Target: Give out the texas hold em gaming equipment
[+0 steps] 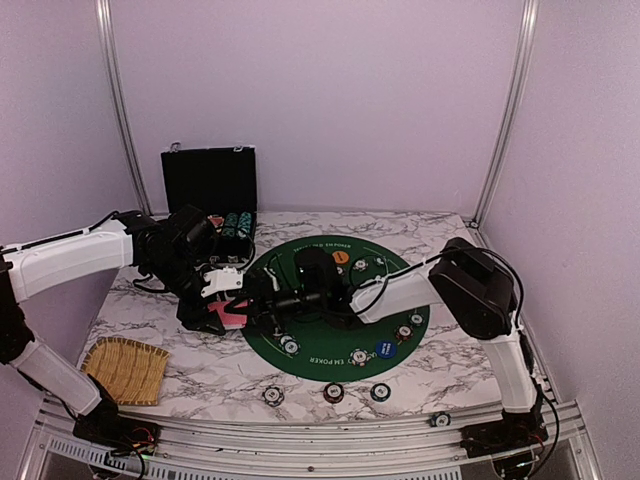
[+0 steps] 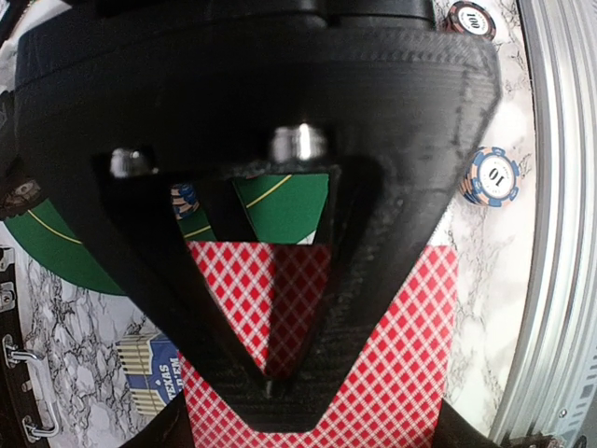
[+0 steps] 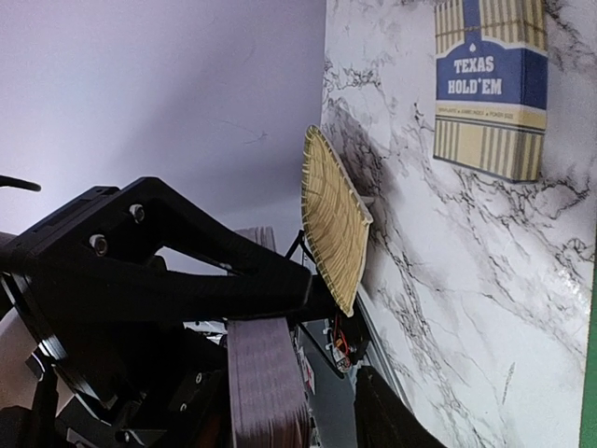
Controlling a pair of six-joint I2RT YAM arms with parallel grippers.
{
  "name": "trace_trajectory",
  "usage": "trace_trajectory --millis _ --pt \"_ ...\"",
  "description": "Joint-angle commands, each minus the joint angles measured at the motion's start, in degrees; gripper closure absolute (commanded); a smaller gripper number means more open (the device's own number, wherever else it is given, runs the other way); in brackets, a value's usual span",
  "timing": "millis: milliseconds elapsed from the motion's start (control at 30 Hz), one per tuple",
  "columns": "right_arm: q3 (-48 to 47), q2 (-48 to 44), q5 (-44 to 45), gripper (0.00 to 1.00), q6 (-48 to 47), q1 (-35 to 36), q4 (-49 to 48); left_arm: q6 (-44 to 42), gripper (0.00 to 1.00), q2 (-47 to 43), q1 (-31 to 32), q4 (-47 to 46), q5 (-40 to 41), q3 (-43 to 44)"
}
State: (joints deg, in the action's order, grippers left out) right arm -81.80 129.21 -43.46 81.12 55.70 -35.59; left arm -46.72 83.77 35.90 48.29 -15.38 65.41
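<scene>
Red-backed playing cards [image 2: 392, 345], a stack with a diamond lattice pattern, sit clamped in the left tool [image 1: 228, 308], whose jaws are closed tight on them. The stack is held just above the left edge of a round green felt mat [image 1: 400, 300] in the middle of the marble worktop [image 1: 200, 360].

The right tool [image 1: 265, 300] reaches in from the right and meets the same stack. Its jaws are partway open. In the right wrist view the striped edge of the stack lies between them, with a gap to the lower finger [image 3: 392, 420]. Whether the upper finger touches the cards cannot be told.

An orange marker button [image 1: 340, 256] lies at the far side of the felt and a blue marker button [image 1: 385, 348] at its near right. Three striped poker chips [image 1: 333, 392] lie in a row on the marble near the front edge.

A blue and cream card box [image 3: 490, 84] printed "Texas Hold'em" lies flat on the marble. A woven straw mat [image 1: 125, 370] sits at the near left corner. An open black chip case [image 1: 210, 180] stands at the back left.
</scene>
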Motion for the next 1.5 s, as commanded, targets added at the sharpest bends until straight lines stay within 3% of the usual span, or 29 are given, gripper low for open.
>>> trace_trajectory --millis 0,233,700,1133,1467 --pt "0.0 -3.1 -0.4 0.59 -3.8 -0.5 4.7 0.0 0.58 0.0 -0.1 0.5 -0.1 0.5" --pt "1.8 -4.9 -0.9 0.70 -4.7 -1.0 5.5 0.2 0.58 -0.1 -0.1 0.5 0.3 0.4" --pt "6.0 -8.7 -1.6 0.73 -4.8 -1.8 5.1 0.3 0.58 -0.4 -0.2 0.5 0.9 0.0" --pt "6.8 -10.8 -1.4 0.91 -4.9 -1.9 5.8 0.2 0.59 -0.3 -0.2 0.4 1.8 -0.4" --pt "7.5 -11.8 -1.5 0.96 -5.5 -2.4 6.9 0.2 0.59 -0.4 -0.2 0.5 2.3 -0.4"
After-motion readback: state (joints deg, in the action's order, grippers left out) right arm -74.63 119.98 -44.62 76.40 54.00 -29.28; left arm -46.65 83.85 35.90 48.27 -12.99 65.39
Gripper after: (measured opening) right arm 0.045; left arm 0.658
